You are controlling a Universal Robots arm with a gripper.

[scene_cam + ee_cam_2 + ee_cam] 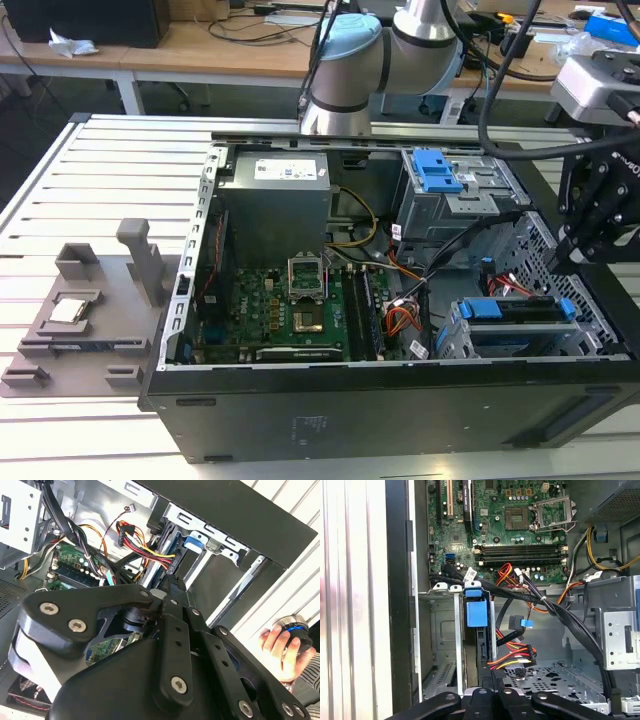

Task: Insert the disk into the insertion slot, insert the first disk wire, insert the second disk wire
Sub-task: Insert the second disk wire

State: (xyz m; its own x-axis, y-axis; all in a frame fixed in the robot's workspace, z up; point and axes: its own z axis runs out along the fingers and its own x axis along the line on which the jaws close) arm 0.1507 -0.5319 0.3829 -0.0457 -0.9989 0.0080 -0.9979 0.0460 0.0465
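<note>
Grey perforated sheet metal forms the low insertion slot [455, 338]. In the exterior view the silver disk in its bright blue carrier [520, 310] sits inside it, just beneath the black claw [568, 255]. In the second wrist view the claw [172, 585] is narrow, with its tip at a black plug with red and yellow wires [169, 566]; whether it grips the plug, I cannot tell. In the first wrist view the disk [476, 614] stands just ahead of the claw. The disk step seems done, the wires unfinished.

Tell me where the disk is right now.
The disk sits in the low insertion slot on the exterior view's right, just below the gripper and nearer the camera than the taller drive cage.
</note>
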